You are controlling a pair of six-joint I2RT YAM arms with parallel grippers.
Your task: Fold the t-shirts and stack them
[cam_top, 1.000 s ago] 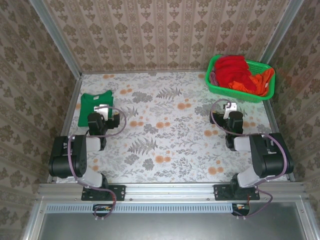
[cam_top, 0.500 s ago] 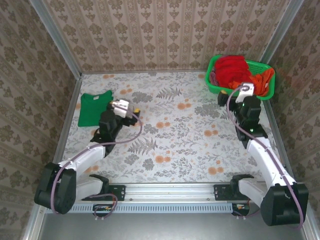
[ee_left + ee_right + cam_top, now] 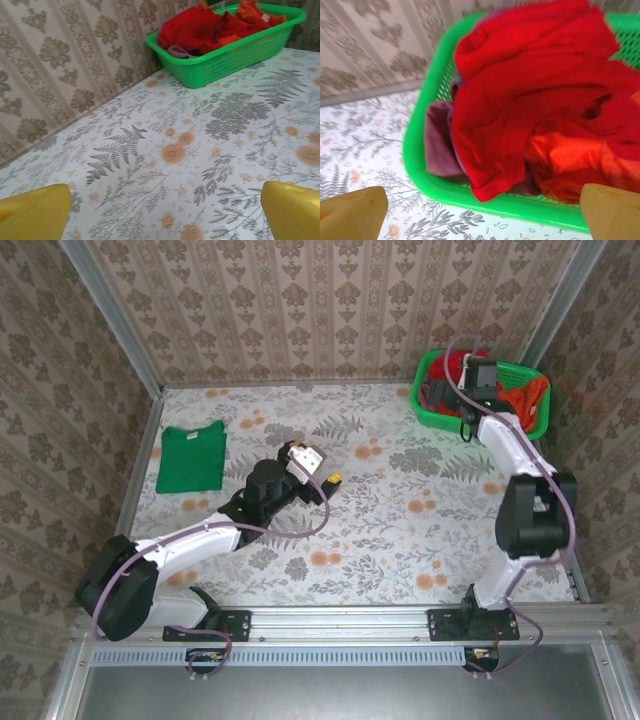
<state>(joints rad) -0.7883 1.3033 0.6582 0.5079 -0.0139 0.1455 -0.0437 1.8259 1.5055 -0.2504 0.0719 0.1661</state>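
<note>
red t-shirt (image 3: pixel 520 90) in basket (image 3: pixel 417 130), beneath right hand (image 3: pixel 482 212)

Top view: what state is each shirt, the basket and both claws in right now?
Green t-shirt: lying flat, seemingly folded, on the table.
Red t-shirt: crumpled, in the basket.
Basket: upright, heaped full.
Left gripper: open, empty, over the table.
Right gripper: open, empty, over the basket.

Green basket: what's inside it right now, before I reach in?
The green basket holds a crumpled red t-shirt on top, an orange garment beside it and a mauve cloth at the left wall. Whatever lies beneath them, and the basket floor, is covered.
</note>
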